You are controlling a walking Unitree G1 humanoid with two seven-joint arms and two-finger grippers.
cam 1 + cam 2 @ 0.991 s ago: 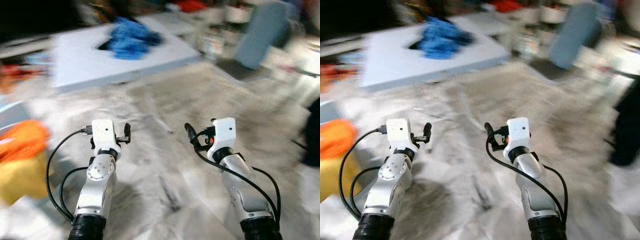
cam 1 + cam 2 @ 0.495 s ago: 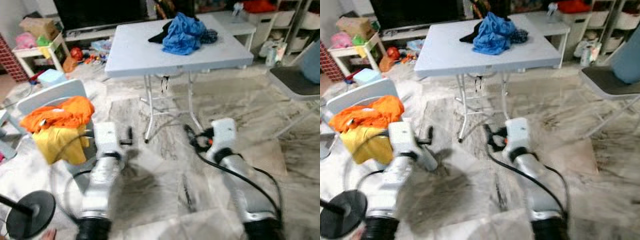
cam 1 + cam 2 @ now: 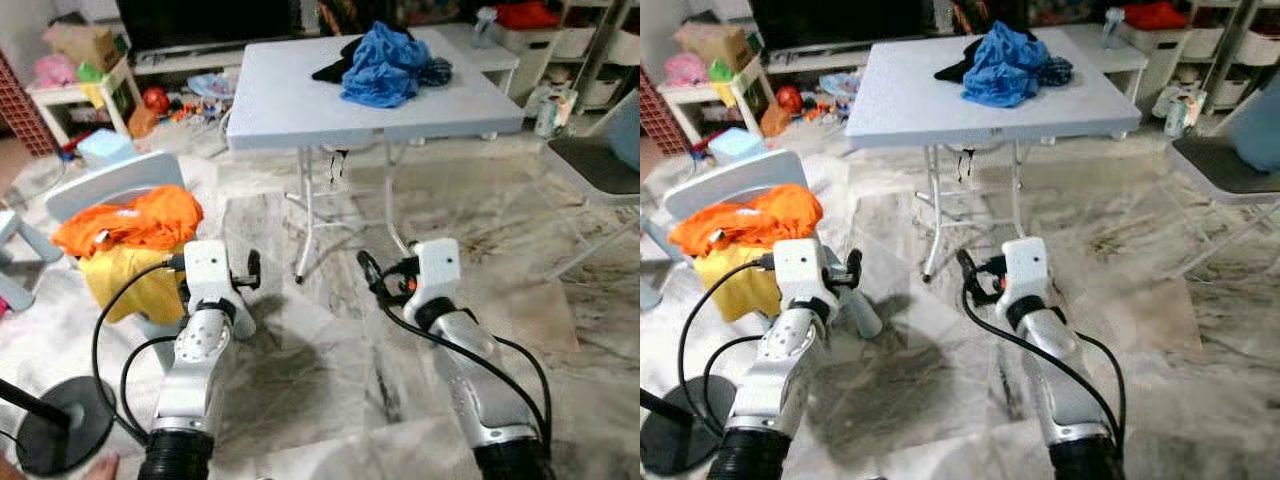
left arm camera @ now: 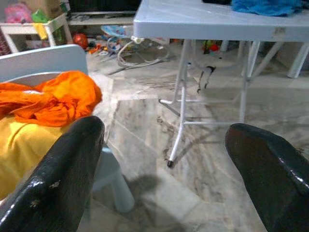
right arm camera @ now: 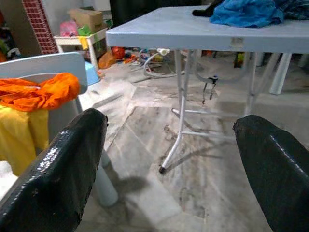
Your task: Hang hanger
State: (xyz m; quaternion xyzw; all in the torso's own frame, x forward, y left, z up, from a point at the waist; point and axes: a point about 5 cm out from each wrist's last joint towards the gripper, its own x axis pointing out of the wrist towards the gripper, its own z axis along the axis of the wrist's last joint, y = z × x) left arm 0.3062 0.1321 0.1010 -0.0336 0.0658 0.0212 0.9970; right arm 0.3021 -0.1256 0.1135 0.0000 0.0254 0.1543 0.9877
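Both arms are held out at about table-top height over the marble floor, apart from everything. My left gripper (image 3: 250, 272) is open, its fingers (image 4: 63, 179) spread wide with only floor between them. My right gripper (image 3: 372, 275) is open too, with its fingers (image 5: 58, 164) wide apart and empty. Ahead stands a white folding table (image 3: 290, 100) with a heap of blue cloth (image 3: 385, 65) and a dark garment (image 3: 335, 68) on it. A black round stand base (image 3: 55, 435) with a dark pole (image 3: 20, 398) sits on the floor at the near left.
A small white chair (image 3: 110, 185) just left of my left arm carries orange clothing (image 3: 130, 220) and yellow clothing (image 3: 125, 280). A grey folding chair (image 3: 595, 160) stands at the right. Toys and boxes (image 3: 90, 60) clutter the far left. A bit of a person (image 3: 100, 466) shows by the stand base.
The camera has swung and steadied from a blurred view, so the table now sits ahead in the centre. Both arms have swung round too, with the grippers still open.
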